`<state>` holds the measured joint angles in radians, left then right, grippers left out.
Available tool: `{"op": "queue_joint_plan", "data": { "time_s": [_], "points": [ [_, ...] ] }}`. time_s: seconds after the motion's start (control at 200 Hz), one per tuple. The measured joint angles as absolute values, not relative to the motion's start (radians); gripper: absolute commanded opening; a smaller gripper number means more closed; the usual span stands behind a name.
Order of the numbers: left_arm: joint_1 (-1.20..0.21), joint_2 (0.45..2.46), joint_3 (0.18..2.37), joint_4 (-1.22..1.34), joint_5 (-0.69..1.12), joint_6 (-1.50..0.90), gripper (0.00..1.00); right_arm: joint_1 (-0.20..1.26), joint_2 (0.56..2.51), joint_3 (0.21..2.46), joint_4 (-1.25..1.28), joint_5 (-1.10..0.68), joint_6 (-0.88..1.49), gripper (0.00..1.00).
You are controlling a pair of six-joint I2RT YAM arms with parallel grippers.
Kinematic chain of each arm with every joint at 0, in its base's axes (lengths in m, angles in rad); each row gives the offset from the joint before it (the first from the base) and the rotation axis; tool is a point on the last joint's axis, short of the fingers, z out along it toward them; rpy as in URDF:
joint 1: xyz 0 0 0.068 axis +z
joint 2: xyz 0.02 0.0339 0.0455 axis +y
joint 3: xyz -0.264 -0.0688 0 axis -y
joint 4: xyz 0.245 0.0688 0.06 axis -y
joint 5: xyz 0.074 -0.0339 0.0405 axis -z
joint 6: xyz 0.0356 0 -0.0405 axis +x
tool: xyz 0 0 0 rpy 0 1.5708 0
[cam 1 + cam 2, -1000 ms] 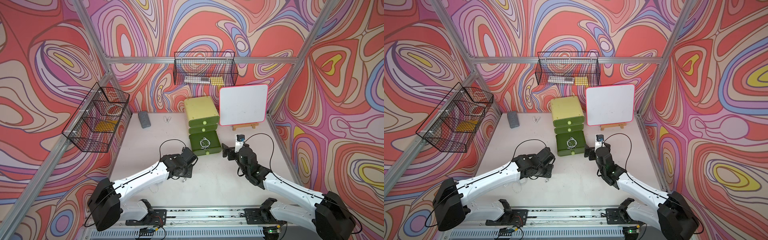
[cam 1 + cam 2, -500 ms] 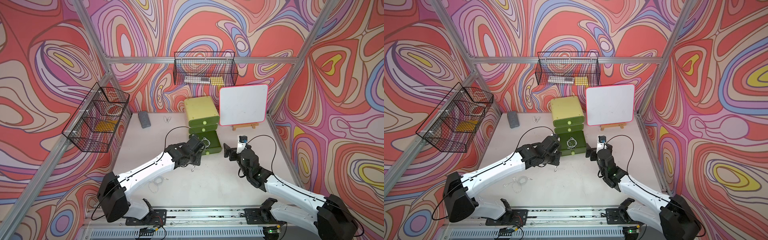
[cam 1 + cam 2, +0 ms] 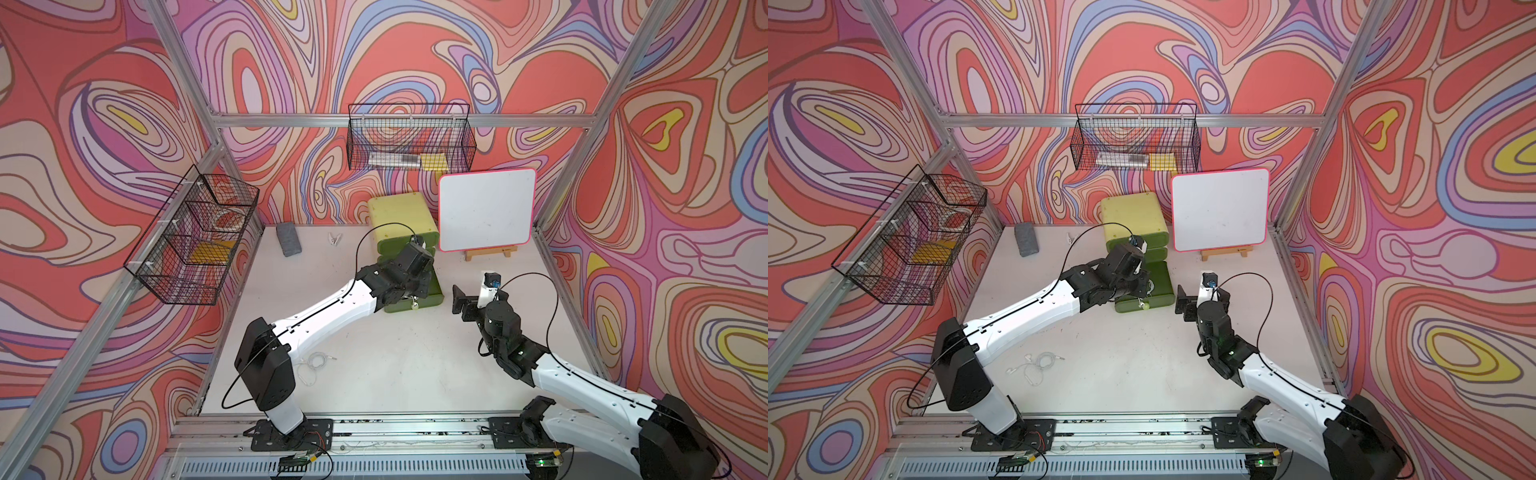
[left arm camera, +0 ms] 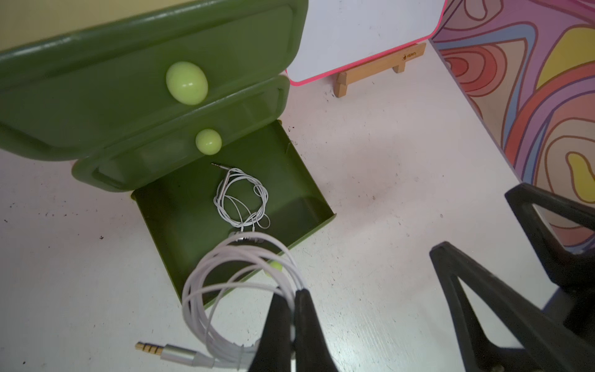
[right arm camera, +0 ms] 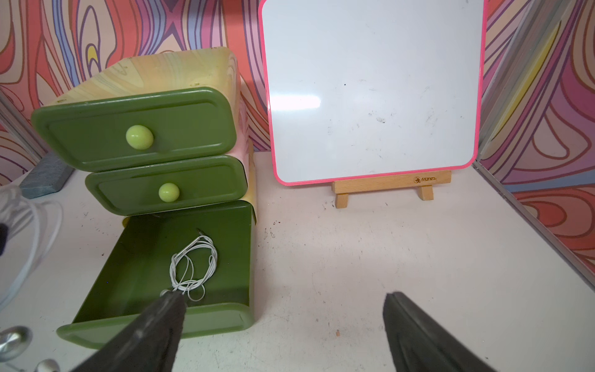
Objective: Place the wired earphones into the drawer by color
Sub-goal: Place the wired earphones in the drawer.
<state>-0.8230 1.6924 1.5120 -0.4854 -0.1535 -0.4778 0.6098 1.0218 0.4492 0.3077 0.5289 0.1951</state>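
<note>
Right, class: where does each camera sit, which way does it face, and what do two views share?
Top views: high in front, looking down toward the back wall; left arm, right arm show.
Left wrist: above the open drawer, looking down; shut left gripper holds a white earphone coil.
Right wrist: faces drawer and whiteboard; open right gripper shows.
Shared: both wrist views show earphones lying in that drawer.

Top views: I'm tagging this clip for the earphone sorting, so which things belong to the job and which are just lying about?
Job: left gripper, shut on a white earphone coil; second white earphones in the open bottom drawer; loose white earphones on the table; green drawer unit.
Lying about: whiteboard on its wooden easel; grey block; white clip; back wire basket; side wire basket.
</note>
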Motion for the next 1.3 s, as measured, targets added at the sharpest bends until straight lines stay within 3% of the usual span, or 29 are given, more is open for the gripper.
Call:
{"op": "queue_joint_plan", "data": {
  "time_s": [0.736,1.302],
  "points": [
    [-0.752,1.82,1.483,-0.215,-0.173,-0.456,0.0,0.61,0.995,0.442,0.308,0.558,0.194,0.98],
    [-0.748,1.912,1.424,-0.15,-0.179,-0.48,0.0,0.61,0.995,0.442,0.308,0.558,0.194,0.98]
  ]
}}
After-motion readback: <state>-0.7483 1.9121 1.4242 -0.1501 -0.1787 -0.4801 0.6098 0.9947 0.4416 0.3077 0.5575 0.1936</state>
